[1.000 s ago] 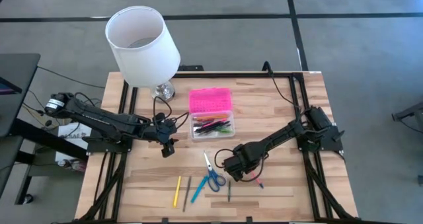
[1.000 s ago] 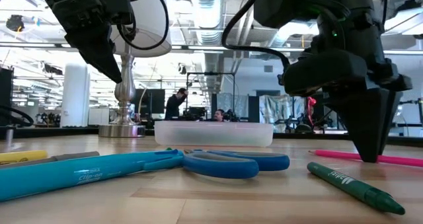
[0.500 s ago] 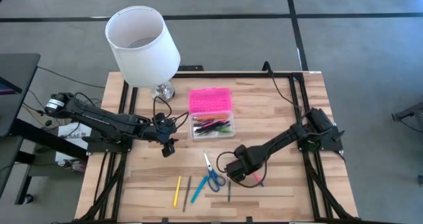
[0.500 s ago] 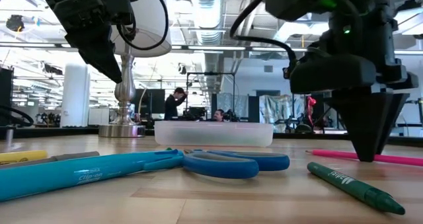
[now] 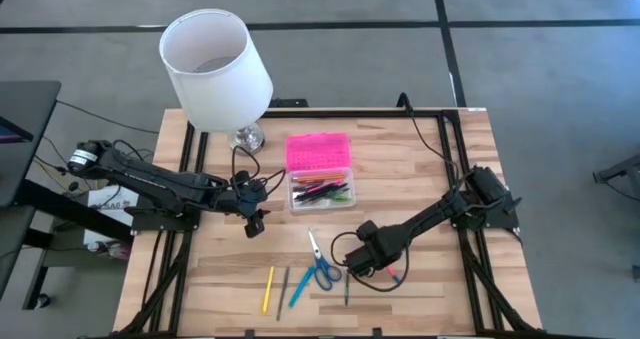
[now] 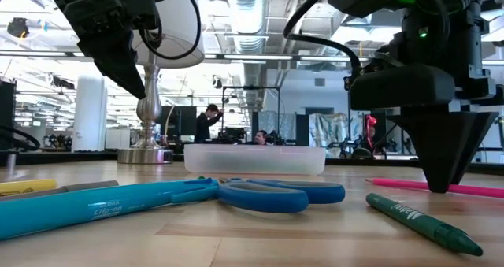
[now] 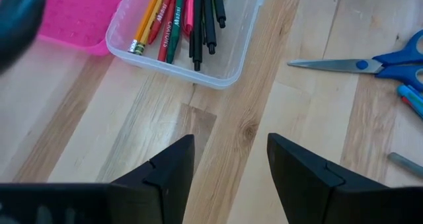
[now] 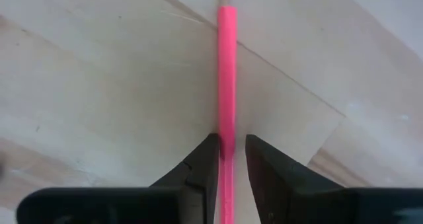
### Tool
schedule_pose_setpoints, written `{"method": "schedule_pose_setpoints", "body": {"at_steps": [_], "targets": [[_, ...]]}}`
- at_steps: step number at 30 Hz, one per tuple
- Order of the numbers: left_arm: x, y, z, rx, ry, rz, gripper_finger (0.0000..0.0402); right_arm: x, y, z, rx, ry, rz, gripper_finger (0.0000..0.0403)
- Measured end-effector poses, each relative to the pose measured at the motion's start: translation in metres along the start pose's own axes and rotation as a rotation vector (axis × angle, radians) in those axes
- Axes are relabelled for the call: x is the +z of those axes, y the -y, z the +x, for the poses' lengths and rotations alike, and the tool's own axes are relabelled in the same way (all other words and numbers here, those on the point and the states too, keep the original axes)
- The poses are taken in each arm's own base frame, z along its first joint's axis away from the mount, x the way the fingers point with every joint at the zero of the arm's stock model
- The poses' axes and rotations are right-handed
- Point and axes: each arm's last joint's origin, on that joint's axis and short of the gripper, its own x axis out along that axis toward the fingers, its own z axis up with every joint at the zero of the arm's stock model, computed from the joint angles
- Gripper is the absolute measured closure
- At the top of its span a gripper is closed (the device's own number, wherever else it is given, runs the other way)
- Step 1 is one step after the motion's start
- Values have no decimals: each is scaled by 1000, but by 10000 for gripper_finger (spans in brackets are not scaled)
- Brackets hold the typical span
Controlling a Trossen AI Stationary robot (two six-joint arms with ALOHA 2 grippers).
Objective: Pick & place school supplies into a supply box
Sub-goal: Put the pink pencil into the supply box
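Note:
A pink pencil (image 8: 227, 72) lies flat on the wooden table (image 5: 420, 169), and my right gripper (image 8: 231, 145) points straight down over it, open by a narrow gap, one finger on each side of the shaft. In the low view its tips (image 6: 446, 187) stand at table height beside the pencil (image 6: 480, 190). The clear supply box (image 5: 320, 192) holds several pens, with its pink lid (image 5: 319, 151) lying behind it. Blue scissors (image 5: 322, 267), a blue pen (image 5: 298, 287), a yellow pencil (image 5: 268, 289), a grey one (image 5: 283, 292) and a green pen (image 6: 421, 224) lie near the front. My left gripper (image 7: 231, 158) hangs open above bare wood, left of the box. My right gripper comes from above, pointing down, its fingers astride the pink pencil's shaft (image 8: 227, 128). One finger's edge (image 8: 210, 148) meets the pencil's side, and a thin strip of wood shows before the other. Whether it touches the pencil I cannot tell. The pencil rests flat on the table.
A tall lamp with a white shade (image 5: 215, 69) stands at the table's far left, its metal foot (image 6: 150, 153) near the box. Black frame rails run along both table sides. Bare wood lies between the box and the loose supplies.
My right gripper has gone a little toward the table's right and near edges, staying low over the pink pencil, and its wrist has rolled slightly. The pencil and the other supplies lie where they were.

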Motion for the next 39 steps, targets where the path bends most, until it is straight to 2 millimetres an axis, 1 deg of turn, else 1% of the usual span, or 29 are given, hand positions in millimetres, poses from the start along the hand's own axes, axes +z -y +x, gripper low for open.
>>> {"method": "schedule_pose_setpoints", "body": {"at_steps": [10,13,17,21,23,28,33,39], "targets": [[0,0,0,-6,-3,-11,216,-2,0,0,11,-63,16,331],[0,0,0,-8,-4,-12,216,-3,-1,0,14,-75,15,337],[0,1,0,-12,0,-15,216,-3,-2,0,21,-76,14,357],[1,1,0,-18,10,-19,216,-2,-3,0,29,-63,11,389],[2,2,0,-22,18,-22,216,-2,-3,0,29,-63,8,396],[3,2,0,-28,28,-25,216,-1,-3,0,26,-55,6,389],[3,2,0,-27,28,-25,216,-1,-3,0,23,-37,5,399],[3,2,0,-27,28,-25,216,-1,-2,0,22,-29,4,399]]}}
